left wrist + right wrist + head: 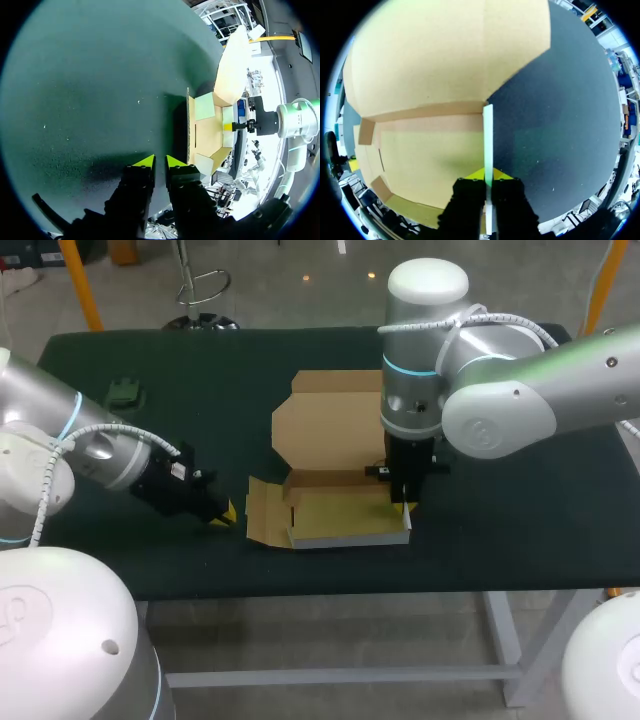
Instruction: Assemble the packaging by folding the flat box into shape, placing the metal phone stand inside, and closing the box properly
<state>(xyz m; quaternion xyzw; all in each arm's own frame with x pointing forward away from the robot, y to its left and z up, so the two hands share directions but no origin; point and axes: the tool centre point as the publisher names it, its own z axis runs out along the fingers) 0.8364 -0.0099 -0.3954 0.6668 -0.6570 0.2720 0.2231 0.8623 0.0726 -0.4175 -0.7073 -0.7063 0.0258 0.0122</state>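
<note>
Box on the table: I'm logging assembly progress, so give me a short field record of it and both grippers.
box: cardboard box, partly folded, lid lying open behind it, on the table
contents: nothing seen inside
right gripper: shut on the box's right side wall, which stands upright
left gripper: beside the box's left flap, fingers close together, holding nothing
small dark object: far left corner, apart from the box; possibly the stand

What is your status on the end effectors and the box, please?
Right end effector shut on box at right wall. Left end effector empty, beside box's left flap. Box open, nothing seen inside. No obstruction seen.
</note>
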